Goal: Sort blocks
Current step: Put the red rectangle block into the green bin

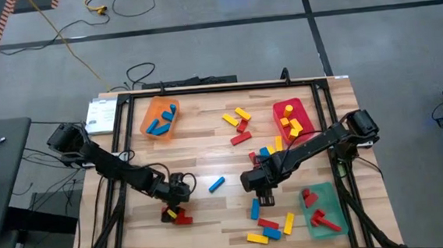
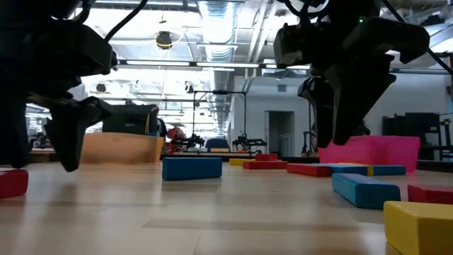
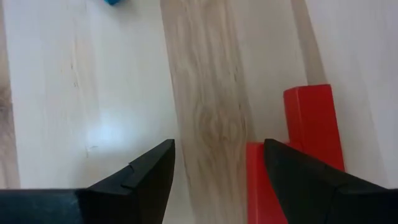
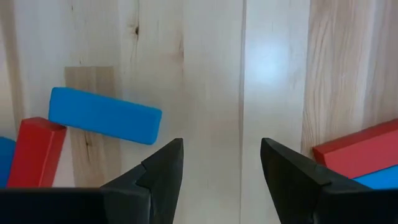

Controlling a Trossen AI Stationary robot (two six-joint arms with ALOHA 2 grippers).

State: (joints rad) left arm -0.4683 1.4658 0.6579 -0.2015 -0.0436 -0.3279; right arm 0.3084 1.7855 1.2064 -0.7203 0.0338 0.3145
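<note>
Both grippers hover open and empty over the table (image 1: pixel 208 152): left gripper (image 1: pixel 181 191) beside red blocks (image 3: pixel 314 118), right gripper (image 1: pixel 258 182) amid scattered blocks (image 1: pixel 265 215); a descending finger could clip and scatter neighbouring pieces

On the pale wooden slatted table (image 1: pixel 212 218), an orange plastic tray (image 1: pixel 159 119) of blue blocks sits far left, a red tray (image 1: pixel 294 119) far right, a green tray (image 1: pixel 321 208) near right.

Orange tray (image 1: pixel 161 119), red tray (image 1: pixel 294 117), green tray (image 1: pixel 324 209) — all on the wooden table (image 1: pixel 208 152) — cables (image 1: pixel 96 6) behind
</note>
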